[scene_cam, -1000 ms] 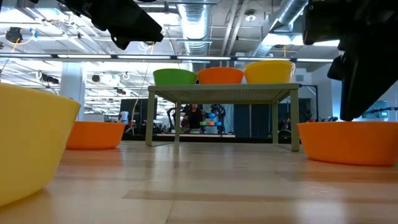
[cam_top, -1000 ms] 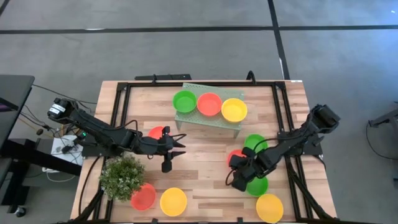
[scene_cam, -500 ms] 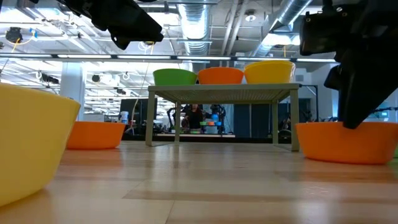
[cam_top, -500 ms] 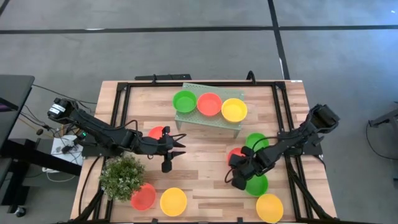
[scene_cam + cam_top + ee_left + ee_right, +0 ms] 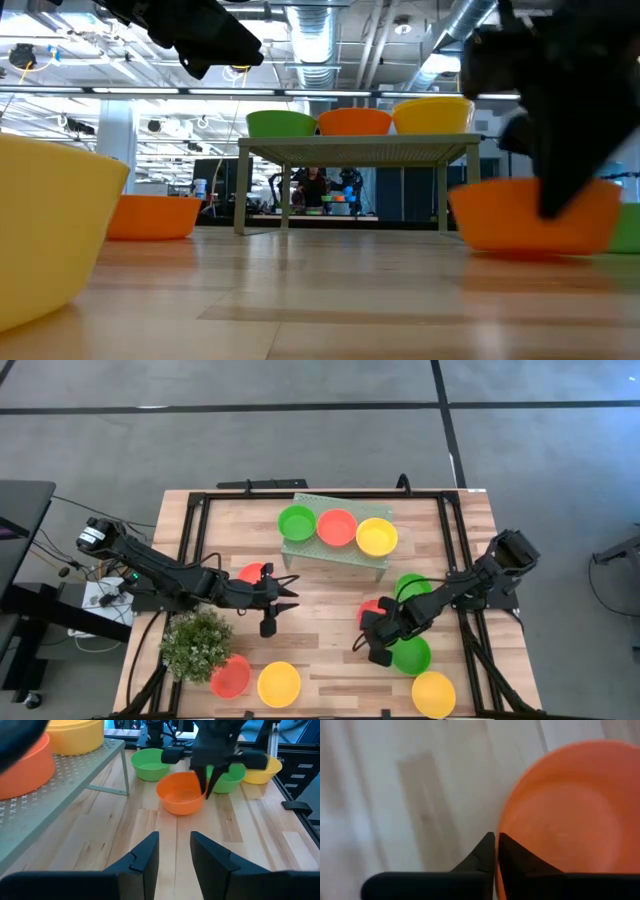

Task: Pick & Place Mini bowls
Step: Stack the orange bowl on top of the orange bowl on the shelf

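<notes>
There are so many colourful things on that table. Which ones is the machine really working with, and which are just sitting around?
Part of the job:
- mini bowls, red, yellow and green, on the rack and the table
- orange-red bowl, gripped at its rim by the right gripper
- left gripper, waiting
- pale green rack

Just lying about:
- small plant

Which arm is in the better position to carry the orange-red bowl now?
The right arm. Its gripper is already shut on the rim of the orange-red bowl, as its wrist view shows. The left gripper hangs open, well apart from that bowl.
</notes>
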`<action>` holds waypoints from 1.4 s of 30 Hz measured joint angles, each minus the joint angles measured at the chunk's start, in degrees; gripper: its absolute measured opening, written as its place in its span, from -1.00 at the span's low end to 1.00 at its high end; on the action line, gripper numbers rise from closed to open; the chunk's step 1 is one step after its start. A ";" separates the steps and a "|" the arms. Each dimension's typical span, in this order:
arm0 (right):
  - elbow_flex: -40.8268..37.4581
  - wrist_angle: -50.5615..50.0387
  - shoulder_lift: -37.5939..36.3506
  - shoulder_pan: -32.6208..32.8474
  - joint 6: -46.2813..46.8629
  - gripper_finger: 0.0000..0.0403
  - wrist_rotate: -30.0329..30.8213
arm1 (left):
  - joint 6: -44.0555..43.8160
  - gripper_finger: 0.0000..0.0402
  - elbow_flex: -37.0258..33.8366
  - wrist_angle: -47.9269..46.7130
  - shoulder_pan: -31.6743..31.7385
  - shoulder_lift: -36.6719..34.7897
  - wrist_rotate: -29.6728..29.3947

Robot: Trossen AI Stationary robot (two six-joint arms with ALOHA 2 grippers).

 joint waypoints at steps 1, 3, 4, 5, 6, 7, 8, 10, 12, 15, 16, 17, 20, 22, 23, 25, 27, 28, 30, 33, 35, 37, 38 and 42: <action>1.09 -0.04 -0.26 -0.08 -1.05 -0.95 -0.39 | 0.02 -0.44 -0.02 0.02 0.00 0.00 -0.01; 4.11 -0.36 -0.49 -0.30 -3.66 -0.93 -0.98 | 0.02 -0.44 0.00 0.07 0.00 0.00 0.00; 5.99 -0.82 -0.53 -0.56 -5.56 -0.93 -1.24 | 0.06 -0.44 -0.02 0.04 0.00 0.00 -0.02; 8.26 -1.64 -0.53 -0.74 -7.84 -0.94 -1.23 | 0.09 -0.44 -0.02 0.10 0.00 0.00 0.00; 10.71 -3.01 -0.58 -0.98 -10.63 -0.96 -1.10 | 0.10 -0.44 -0.02 0.11 0.00 0.00 -0.01; 13.18 -4.69 -0.63 -1.39 -13.81 -0.98 -0.76 | 0.12 -0.44 -0.02 0.10 0.00 0.00 0.00; 15.70 -6.27 -0.64 -1.84 -16.97 -0.98 0.29 | 0.19 -0.44 -0.02 0.09 0.00 0.00 -0.02; 20.28 -9.33 -0.64 -3.08 -22.36 -0.96 3.98 | 0.22 -0.44 -0.02 0.11 0.00 0.00 -0.02; 24.88 -12.42 -0.64 -4.88 -27.55 -0.96 7.70 | 0.22 -0.44 -0.02 0.09 0.00 0.00 -0.01; 30.91 -14.69 -0.67 -8.31 -36.48 -0.98 11.40 | 0.22 -0.44 -0.02 0.09 0.00 0.00 0.00; 32.44 -14.71 -0.69 -9.76 -39.86 -0.98 10.78 | 0.22 -0.44 -0.02 0.09 0.00 0.00 0.00; 33.68 -14.65 -0.69 -11.28 -43.13 -0.98 9.38 | 0.22 -0.44 -0.02 0.09 0.00 0.00 0.00; 36.25 -14.88 -0.69 -16.22 -51.04 -0.96 5.40 | 0.22 -0.44 -0.02 0.09 0.00 0.00 0.00; 37.30 -15.70 -0.69 -19.70 -53.35 -0.96 5.28 | 0.20 -0.44 -0.02 0.09 0.00 0.00 0.00; 37.64 -16.63 -0.69 -21.45 -54.10 -0.96 5.20 | 0.20 -0.44 -0.02 0.09 0.00 0.00 0.00; 37.70 -18.86 -0.69 -24.84 -56.18 -0.98 5.17 | 0.20 -0.44 -0.02 0.09 0.00 0.00 0.00; 37.68 -20.90 -0.69 -28.00 -58.58 -0.99 5.12 | 0.20 -0.44 -0.02 0.07 0.00 0.00 0.00; 37.67 -21.44 -0.69 -29.47 -59.60 -0.99 4.67 | 0.20 -0.44 -0.02 0.09 0.00 0.00 0.00; 37.67 -21.32 -0.69 -32.03 -60.84 -0.98 2.24 | 0.20 -0.44 -0.02 0.08 0.00 0.00 0.00; 37.67 -21.91 -0.69 -35.10 -60.99 -0.98 -1.30 | 0.20 -0.44 -0.02 0.06 0.00 0.00 0.00; 37.62 -23.59 -0.40 -36.72 -61.21 -0.98 -4.45 | 0.07 -0.44 -0.02 0.06 0.00 0.00 0.00; 37.48 -25.47 -0.21 -37.91 -62.57 -0.98 -6.93 | -0.20 -0.44 -0.02 0.06 0.00 0.00 0.00; 37.45 -25.49 -0.21 -38.24 -63.46 -0.99 -7.11 | -0.20 -0.44 -0.02 0.06 0.00 0.00 0.00; 37.47 -24.90 -0.23 -38.64 -66.02 -0.98 -6.93 | -0.20 -0.44 -0.02 0.06 -0.02 0.00 0.00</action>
